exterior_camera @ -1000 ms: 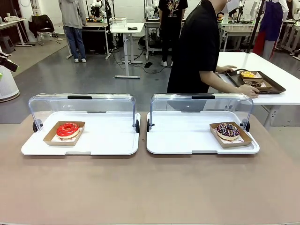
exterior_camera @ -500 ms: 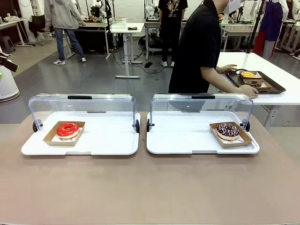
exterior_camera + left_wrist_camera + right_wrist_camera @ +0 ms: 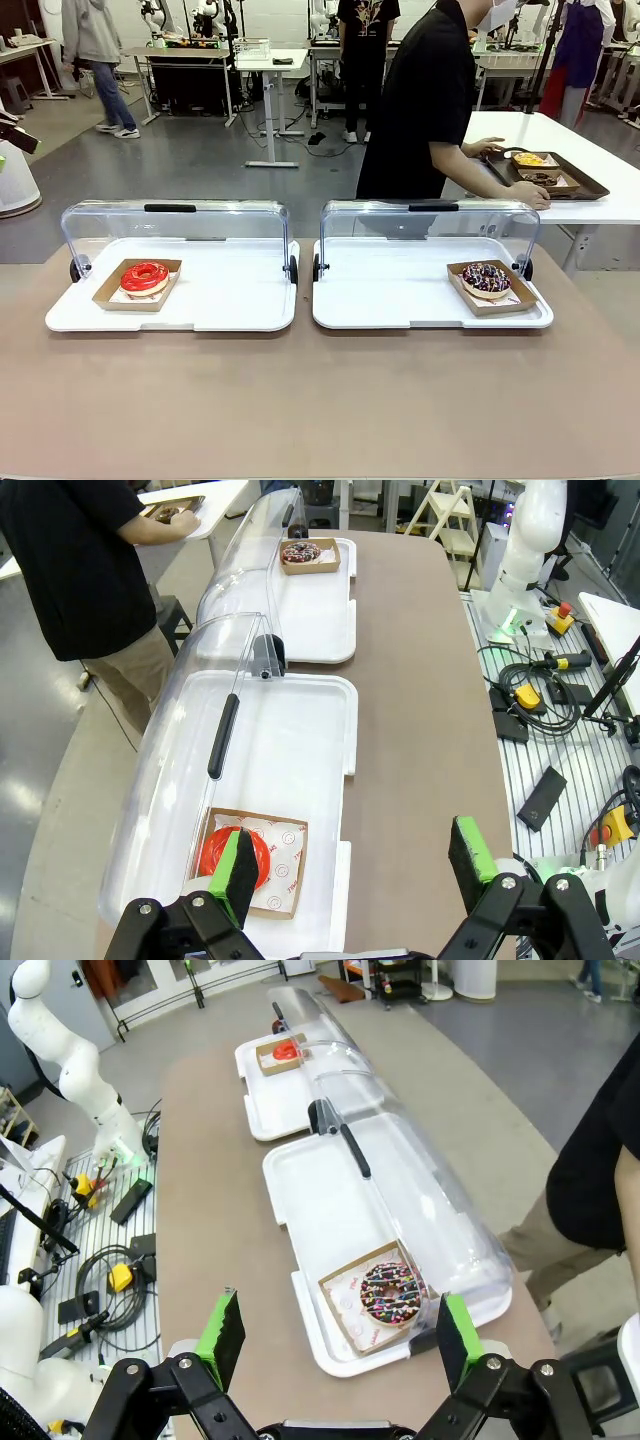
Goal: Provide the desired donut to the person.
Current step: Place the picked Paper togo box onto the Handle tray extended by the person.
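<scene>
A red-glazed donut lies in a brown paper tray on the left white tray; the left wrist view looks down on this red donut. A chocolate sprinkled donut lies in its paper tray on the right white tray, and the right wrist view has the sprinkled donut below it. The person in the black top stands behind the table, turned to a side table with both hands at a dark tray. My left gripper is open above the table. My right gripper is open too, holding nothing.
Each white tray has a clear domed lid rolled back at its far edge. A dark tray with pastries sits on the white side table at the back right. Bare brown tabletop spans the near side.
A person in a grey hoodie in the background has walked left. The person in black shifted slightly. Donuts and trays have not moved.
</scene>
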### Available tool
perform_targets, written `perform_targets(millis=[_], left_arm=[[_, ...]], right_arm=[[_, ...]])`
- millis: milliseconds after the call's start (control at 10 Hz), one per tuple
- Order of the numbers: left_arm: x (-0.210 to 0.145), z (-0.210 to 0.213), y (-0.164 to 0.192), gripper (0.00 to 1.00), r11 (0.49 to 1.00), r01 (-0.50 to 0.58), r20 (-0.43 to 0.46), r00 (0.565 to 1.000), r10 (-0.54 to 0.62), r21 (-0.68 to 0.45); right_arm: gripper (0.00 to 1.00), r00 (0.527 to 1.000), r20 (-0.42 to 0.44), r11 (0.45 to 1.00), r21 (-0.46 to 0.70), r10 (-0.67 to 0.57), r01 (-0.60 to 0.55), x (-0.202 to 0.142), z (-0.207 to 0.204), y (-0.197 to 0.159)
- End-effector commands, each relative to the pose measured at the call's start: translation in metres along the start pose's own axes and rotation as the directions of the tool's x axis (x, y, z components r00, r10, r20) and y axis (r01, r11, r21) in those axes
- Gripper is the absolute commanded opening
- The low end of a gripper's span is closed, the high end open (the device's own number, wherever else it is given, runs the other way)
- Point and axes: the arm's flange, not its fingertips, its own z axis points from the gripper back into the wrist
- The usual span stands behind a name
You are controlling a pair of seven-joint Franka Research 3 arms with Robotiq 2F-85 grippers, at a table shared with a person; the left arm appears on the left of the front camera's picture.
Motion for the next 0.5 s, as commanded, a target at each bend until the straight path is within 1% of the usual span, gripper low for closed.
perform_targets(millis=[0,400], left_arm=[[0.0011,-0.0001,-0.0017,1.00,1.000,0.002,0.005,1.000,-0.002,-0.002],[0.0011,-0.0001,-0.0017,1.00,1.000,0.002,0.005,1.000,-0.002,-0.002]], right_arm=[[1.00,1.000,0.003,1.000,0.003,0.001,-0.002,0.0006,0.0008,0.0010],[1.00,1.000,0.003,1.000,0.003,0.001,-0.002,0.0006,0.0008,0.0010]])
